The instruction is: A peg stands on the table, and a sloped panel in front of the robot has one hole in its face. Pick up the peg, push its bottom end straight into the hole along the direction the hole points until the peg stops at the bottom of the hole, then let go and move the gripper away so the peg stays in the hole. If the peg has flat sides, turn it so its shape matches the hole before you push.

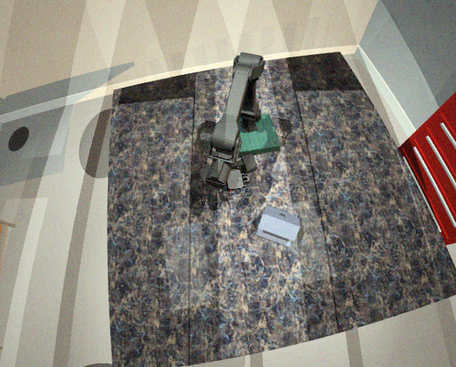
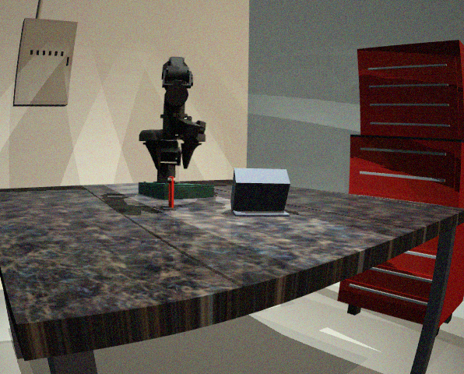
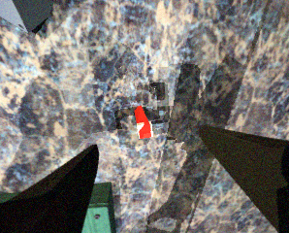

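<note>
A thin red peg (image 1: 230, 191) (image 2: 170, 192) (image 3: 144, 122) stands upright on the dark marbled table (image 1: 149, 237) (image 2: 103, 257), just in front of the arm's green base (image 1: 262, 138) (image 2: 191, 189) (image 3: 101, 214). My gripper (image 2: 173, 164) (image 3: 149, 139) is open and empty. It points down and hangs right above the peg, one finger on each side of it and clear of it. In the top view the wrist hides the fingers. The grey sloped panel (image 1: 278, 225) (image 2: 260, 188) (image 3: 23, 12) sits to the right of the peg; its face is turned toward the arm.
A red drawer cabinet (image 1: 445, 166) (image 2: 413, 160) stands off the table's right side. A sink (image 1: 18, 138) lies beyond the left edge. Walls run behind the arm's base.
</note>
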### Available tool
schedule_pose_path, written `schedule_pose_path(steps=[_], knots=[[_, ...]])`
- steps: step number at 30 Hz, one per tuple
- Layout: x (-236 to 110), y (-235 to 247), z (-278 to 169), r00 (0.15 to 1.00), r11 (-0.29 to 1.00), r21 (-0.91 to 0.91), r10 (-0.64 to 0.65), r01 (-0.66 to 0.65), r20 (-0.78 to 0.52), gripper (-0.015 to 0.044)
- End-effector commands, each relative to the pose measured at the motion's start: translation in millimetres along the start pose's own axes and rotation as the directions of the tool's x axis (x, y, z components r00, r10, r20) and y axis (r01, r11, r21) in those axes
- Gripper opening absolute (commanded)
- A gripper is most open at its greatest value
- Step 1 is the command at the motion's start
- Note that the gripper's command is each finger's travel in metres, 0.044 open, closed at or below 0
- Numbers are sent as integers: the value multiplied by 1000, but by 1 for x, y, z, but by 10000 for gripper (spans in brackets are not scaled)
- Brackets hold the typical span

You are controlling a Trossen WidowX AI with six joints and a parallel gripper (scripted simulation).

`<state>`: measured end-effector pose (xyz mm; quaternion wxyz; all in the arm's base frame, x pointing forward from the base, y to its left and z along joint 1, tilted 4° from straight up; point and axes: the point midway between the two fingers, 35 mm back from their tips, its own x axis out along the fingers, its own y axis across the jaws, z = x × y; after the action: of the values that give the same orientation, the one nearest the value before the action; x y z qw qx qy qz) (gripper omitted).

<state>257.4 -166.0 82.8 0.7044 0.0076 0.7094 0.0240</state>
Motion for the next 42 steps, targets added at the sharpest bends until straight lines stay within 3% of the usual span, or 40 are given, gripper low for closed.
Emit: schedule_pose_path(steps=[1,42], knots=[[9,0,-1,1000,1000,4,2,-2,-12,440],[63,2,-3,1000,1000,4,3,-3,-13,440]])
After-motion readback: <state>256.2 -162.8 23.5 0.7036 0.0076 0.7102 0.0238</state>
